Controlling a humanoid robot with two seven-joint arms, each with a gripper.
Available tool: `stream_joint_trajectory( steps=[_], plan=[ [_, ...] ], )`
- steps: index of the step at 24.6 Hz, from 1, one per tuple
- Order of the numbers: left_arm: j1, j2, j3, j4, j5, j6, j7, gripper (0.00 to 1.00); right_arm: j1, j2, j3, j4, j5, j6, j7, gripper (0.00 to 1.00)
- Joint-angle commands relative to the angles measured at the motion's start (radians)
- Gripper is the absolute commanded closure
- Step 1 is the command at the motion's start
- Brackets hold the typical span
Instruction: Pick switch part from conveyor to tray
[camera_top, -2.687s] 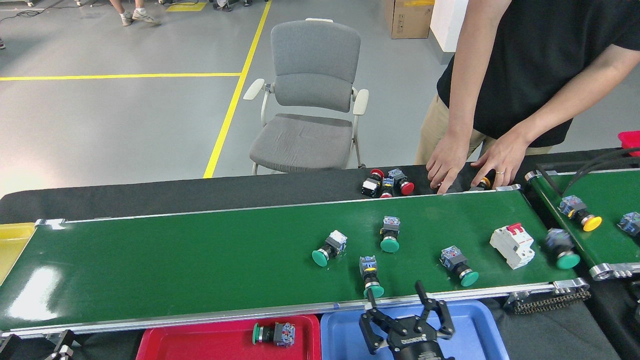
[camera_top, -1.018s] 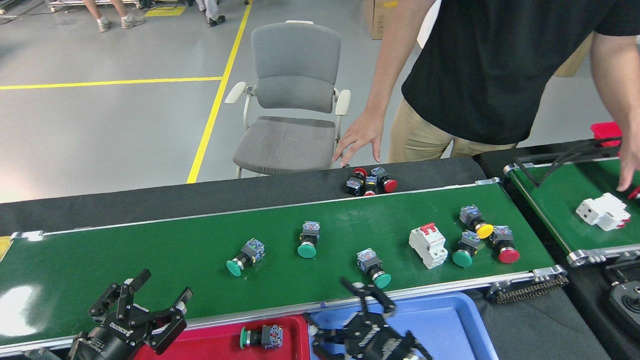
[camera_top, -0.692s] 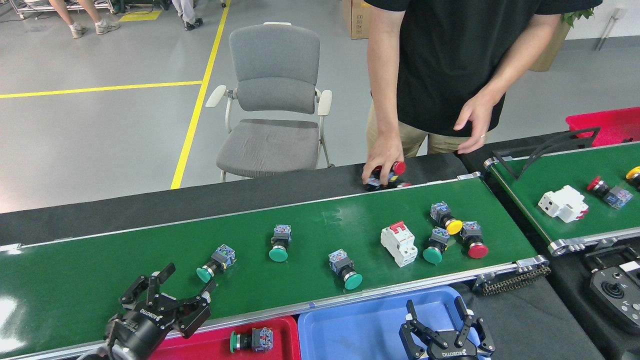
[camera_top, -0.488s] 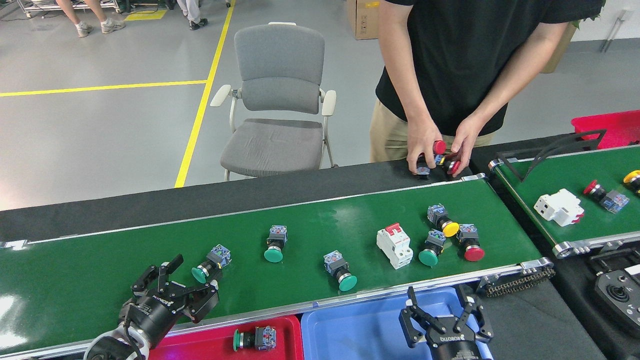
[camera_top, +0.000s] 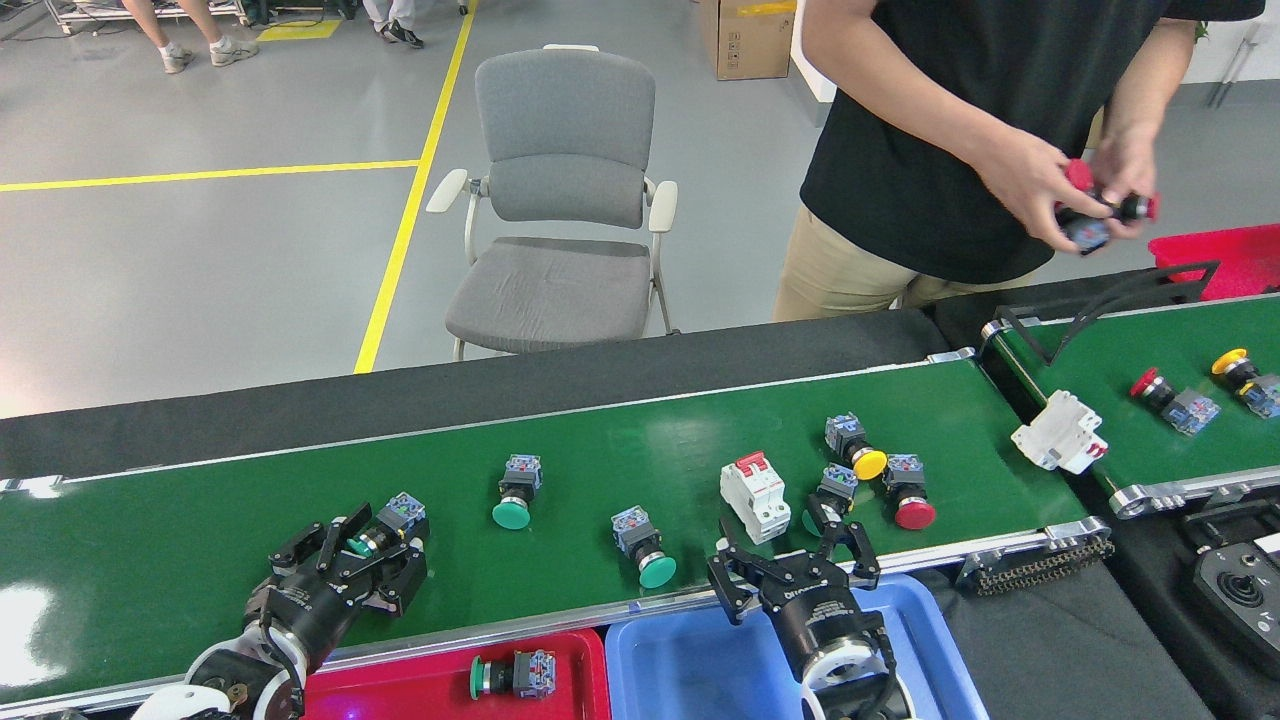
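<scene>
The conveyor (camera_top: 250, 520) is running across the whole width, passing under both claws, its near rail lying just behind the two trays. A person in a black shirt (camera_top: 960, 110) is standing well beyond the right claw, holding red-capped switch parts (camera_top: 1095, 205) in both hands above the second belt (camera_top: 1130, 400), which is lying far to the right of that claw. A grey chair (camera_top: 565, 200) is standing far beyond the left claw. The blue tray (camera_top: 690, 670) is lying directly beneath the right claw, and the red tray (camera_top: 420, 685) is sitting just right of the left claw, holding one green-capped switch (camera_top: 512, 675). The left claw (camera_top: 375, 555) is reaching over the belt with its fingers spread around a green-capped switch part (camera_top: 385, 525), though I cannot tell whether they are pressing on it. The right claw (camera_top: 790, 550) is hanging over the belt's near edge with its fingers apart, a white breaker (camera_top: 755, 497) lying just beyond it and a green switch (camera_top: 828, 492) close by its right finger. Two more green switches (camera_top: 645, 545) are lying between the claws.
</scene>
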Motion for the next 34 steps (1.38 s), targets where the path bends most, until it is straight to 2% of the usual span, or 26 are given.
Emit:
stream_joint_trajectory(
  steps=[1,2,3,6,8,9,11,12,13,14,16,18,19,20,21,22,24,25,26,27,29,32,34],
  plan=[
    [-0.016,0.003,0.007,-0.006,0.006,-0.018,0.013,0.91,-0.036,0.005,0.016,0.009,0.002,0.006,0.001,0.57],
    [-0.017,0.003,0.01,-0.01,0.011,-0.035,0.013,0.93,-0.042,0.002,0.025,0.018,0.003,0.006,0.001,0.74],
    [-0.017,0.005,0.014,-0.018,0.014,-0.064,0.013,0.95,-0.042,-0.001,0.028,0.023,0.003,0.007,0.001,0.84],
    [0.007,0.026,0.034,-0.112,0.019,-0.186,0.01,0.94,-0.027,-0.003,0.027,0.014,0.002,0.009,0.001,0.98],
    [0.069,0.066,0.076,-0.191,0.017,-0.288,0.005,0.91,-0.019,-0.006,0.021,-0.006,0.0,0.032,0.001,0.98],
    [0.122,0.102,0.114,-0.239,0.017,-0.363,0.005,0.79,-0.019,-0.015,0.019,-0.026,-0.006,0.063,0.0,0.98],
    [0.242,0.121,0.203,-0.311,0.016,-0.49,0.003,0.32,-0.019,-0.052,0.016,-0.092,-0.011,0.086,-0.008,0.98],
    [0.303,0.115,0.252,-0.337,0.016,-0.516,0.003,0.14,-0.018,-0.077,0.009,-0.134,-0.015,0.08,-0.009,0.98],
    [0.358,0.114,0.29,-0.366,0.016,-0.521,0.003,0.03,-0.009,-0.11,0.004,-0.178,-0.026,0.075,-0.011,0.98],
    [0.398,0.111,0.313,-0.385,0.016,-0.524,0.005,0.02,0.005,-0.136,0.004,-0.213,-0.043,0.063,-0.014,0.98],
    [0.467,0.091,0.343,-0.425,0.017,-0.522,0.005,0.01,0.065,-0.222,-0.002,-0.304,-0.13,-0.025,-0.049,0.96],
    [0.486,0.069,0.356,-0.452,0.016,-0.512,0.005,0.01,0.139,-0.314,-0.028,-0.358,-0.224,-0.164,-0.114,0.91],
    [0.492,0.062,0.372,-0.463,0.016,-0.504,0.005,0.01,0.188,-0.363,-0.047,-0.374,-0.267,-0.276,-0.148,0.9],
    [0.5,0.056,0.398,-0.468,0.016,-0.487,0.005,0.01,0.235,-0.402,-0.077,-0.378,-0.299,-0.399,-0.171,0.88],
    [0.512,0.049,0.422,-0.472,0.016,-0.453,0.005,0.01,0.281,-0.422,-0.126,-0.378,-0.311,-0.509,-0.181,0.81],
    [0.518,0.036,0.444,-0.475,0.016,-0.4,0.005,0.01,0.329,-0.423,-0.177,-0.374,-0.314,-0.606,-0.183,0.68],
    [0.521,-0.015,0.485,-0.469,0.019,-0.194,0.008,0.01,0.412,-0.422,-0.281,-0.365,-0.314,-0.764,-0.183,0.0],
    [0.523,-0.043,0.51,-0.466,0.019,-0.064,0.011,0.01,0.441,-0.417,-0.334,-0.359,-0.314,-0.822,-0.181,0.0],
    [0.524,-0.061,0.522,-0.468,0.019,0.024,0.011,0.01,0.455,-0.408,-0.372,-0.353,-0.314,-0.842,-0.174,0.0],
    [0.527,-0.072,0.53,-0.471,0.019,0.062,0.011,0.01,0.461,-0.388,-0.392,-0.347,-0.314,-0.839,-0.166,0.0],
    [0.539,-0.073,0.536,-0.475,0.019,0.074,0.011,0.01,0.461,-0.299,-0.447,-0.335,-0.31,-0.766,-0.128,0.0],
    [0.549,-0.07,0.536,-0.469,0.019,0.073,0.011,0.01,0.448,-0.175,-0.465,-0.353,-0.301,-0.52,-0.1,0.01],
    [0.549,-0.064,0.539,-0.468,0.017,0.073,0.011,0.01,0.436,-0.14,-0.464,-0.379,-0.265,-0.366,-0.097,0.01]
  ],
)
